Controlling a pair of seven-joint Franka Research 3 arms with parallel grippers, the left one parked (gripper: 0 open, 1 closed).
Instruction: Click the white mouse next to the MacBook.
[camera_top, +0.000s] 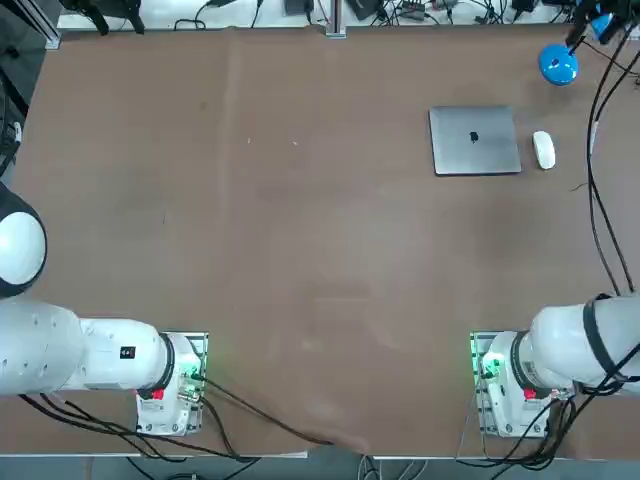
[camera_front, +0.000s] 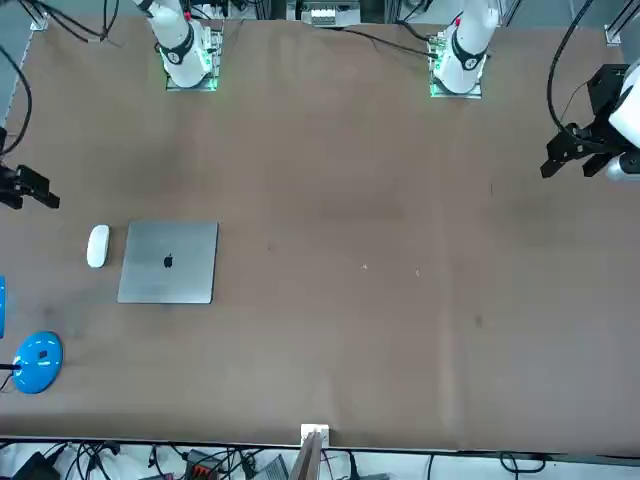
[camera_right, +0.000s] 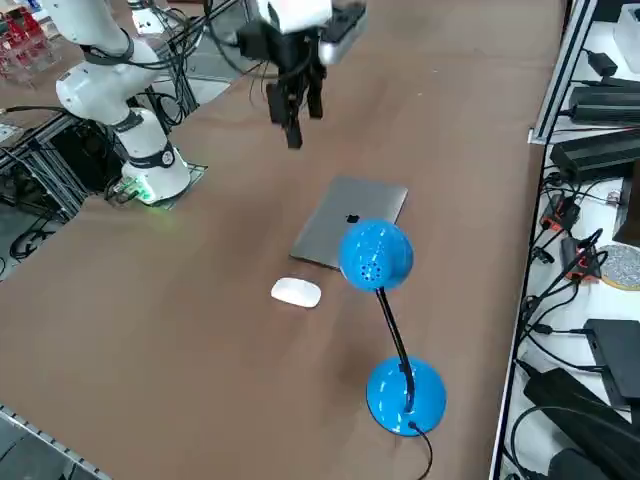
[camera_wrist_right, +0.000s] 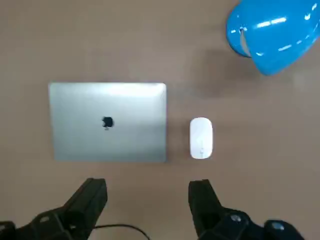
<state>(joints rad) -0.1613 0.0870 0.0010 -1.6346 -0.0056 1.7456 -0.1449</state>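
The white mouse (camera_top: 544, 150) (camera_front: 97, 246) (camera_right: 296, 293) (camera_wrist_right: 201, 138) lies flat on the brown table, a small gap away from the MacBook's short edge. The MacBook (camera_top: 475, 141) (camera_front: 168, 262) (camera_right: 335, 225) (camera_wrist_right: 107, 122) is shut, with its silver lid and dark logo facing up. My right gripper (camera_right: 295, 135) (camera_wrist_right: 147, 190) hangs high above the table, pointing down, on the robot's side of the laptop and mouse. Its two black fingers (camera_wrist_right: 202, 195) stand wide apart, open, and hold nothing. It touches neither object.
A blue desk lamp (camera_top: 558, 65) (camera_front: 38, 361) (camera_right: 405, 395) (camera_wrist_right: 272, 32) stands just beyond the mouse near the table's far right corner; its round head (camera_right: 376, 255) leans toward the laptop's corner. Cables run along the right edge (camera_top: 600, 200).
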